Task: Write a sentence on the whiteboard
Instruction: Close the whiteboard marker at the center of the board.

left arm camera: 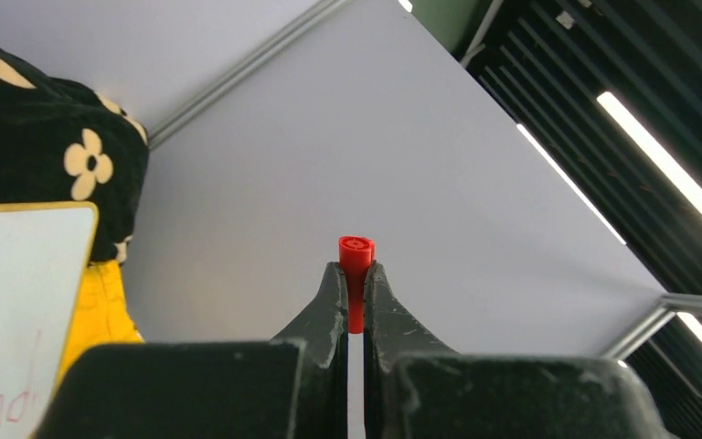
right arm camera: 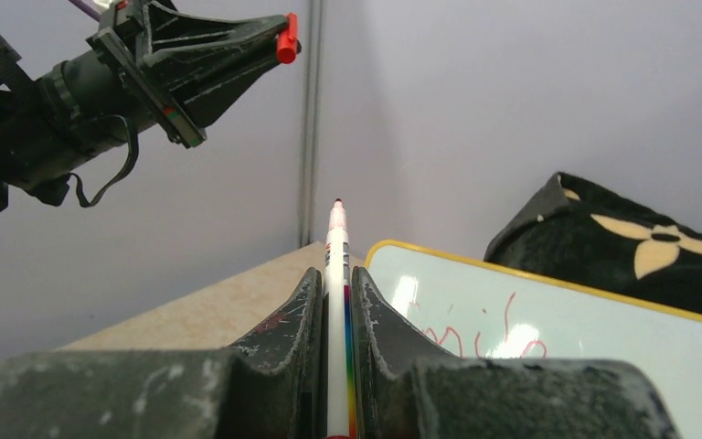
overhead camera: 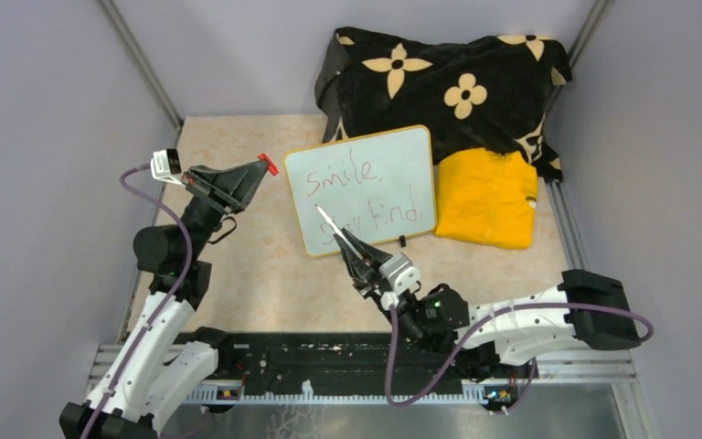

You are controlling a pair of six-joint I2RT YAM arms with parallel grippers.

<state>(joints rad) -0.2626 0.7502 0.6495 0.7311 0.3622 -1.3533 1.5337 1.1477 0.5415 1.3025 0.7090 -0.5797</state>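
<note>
Sentence (overhead camera: 340,177) whole overhead — right wrist shows part.

— Where's the overhead one looking from?
— High above the near edge, tilted down over the whole table (overhead camera: 256,265).
— And the wrist ones?
— Each sits close behind its own fingers (left arm camera: 329,311). The left tips up at the wall (left arm camera: 375,137); the right looks low across. All three catch the whiteboard (overhead camera: 366,187); the right also sees the left gripper (right arm camera: 279,41).
</note>
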